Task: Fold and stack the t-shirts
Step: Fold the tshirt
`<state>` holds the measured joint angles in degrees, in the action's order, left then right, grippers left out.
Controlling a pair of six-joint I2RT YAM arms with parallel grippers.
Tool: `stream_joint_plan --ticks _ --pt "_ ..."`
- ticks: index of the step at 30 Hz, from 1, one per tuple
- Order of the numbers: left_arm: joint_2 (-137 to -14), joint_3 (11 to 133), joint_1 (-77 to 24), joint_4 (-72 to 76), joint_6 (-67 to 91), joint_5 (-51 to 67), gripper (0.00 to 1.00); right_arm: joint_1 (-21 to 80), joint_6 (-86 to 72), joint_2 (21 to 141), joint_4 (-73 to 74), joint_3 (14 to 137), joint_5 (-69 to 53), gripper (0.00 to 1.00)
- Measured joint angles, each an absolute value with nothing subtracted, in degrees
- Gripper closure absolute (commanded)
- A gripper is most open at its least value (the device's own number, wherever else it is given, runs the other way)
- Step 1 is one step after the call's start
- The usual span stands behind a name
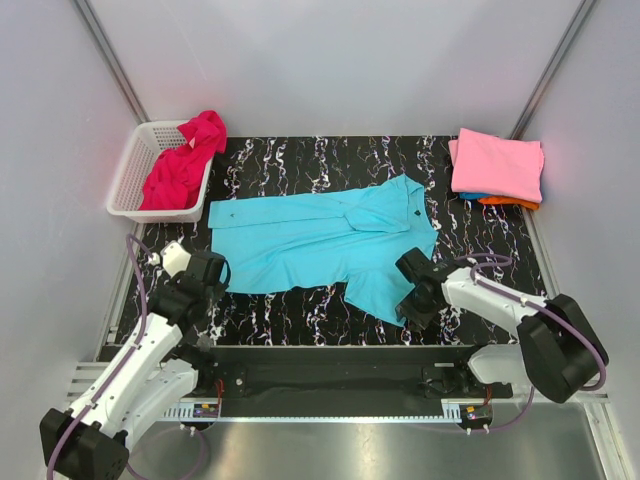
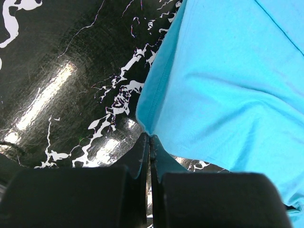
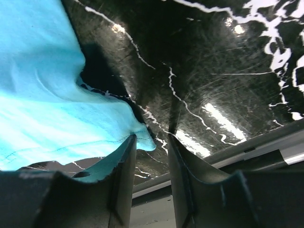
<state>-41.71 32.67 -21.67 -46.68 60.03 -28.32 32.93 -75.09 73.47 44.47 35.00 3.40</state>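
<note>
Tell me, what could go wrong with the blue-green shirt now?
1. The left gripper is shut on only the very edge of the turquoise t-shirt. Such a thin bite might slip out when the arm lifts.
2. The right gripper is open, and only the tip of the shirt's corner lies between its jaws. If it closes here it may miss the cloth. Then only one side would rise and the fold could come out crooked.

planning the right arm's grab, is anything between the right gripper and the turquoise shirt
Nothing visible stands between them. The right gripper is open at the near corner of the turquoise shirt, and the tip of that corner already reaches in between its jaws.
</note>
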Motion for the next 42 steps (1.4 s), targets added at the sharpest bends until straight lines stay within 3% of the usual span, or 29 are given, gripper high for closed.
stream_joint_plan --ticks 3,6,18,27,42 --pt "-41.47 32.67 -21.67 -46.68 59.83 -28.32 1.00 33.26 -75.11 74.61 44.45 35.73 3.42 0.67" --pt "-41.01 32.67 -21.67 -46.65 59.66 -28.29 1.00 33.43 -74.98 75.88 43.57 36.42 3.33 1.00" --pt "-40.10 32.67 -21.67 -46.68 58.87 -27.99 1.00 37.17 -75.22 76.60 45.67 39.38 6.22 1.00" --pt "-35.57 34.09 -21.67 -48.51 57.82 -26.70 1.00 40.14 -74.37 59.55 59.81 46.28 15.31 1.00" --pt "-29.78 34.94 -21.67 -56.03 60.05 -26.13 1.00 40.14 -73.91 50.81 73.45 50.37 24.05 1.00"
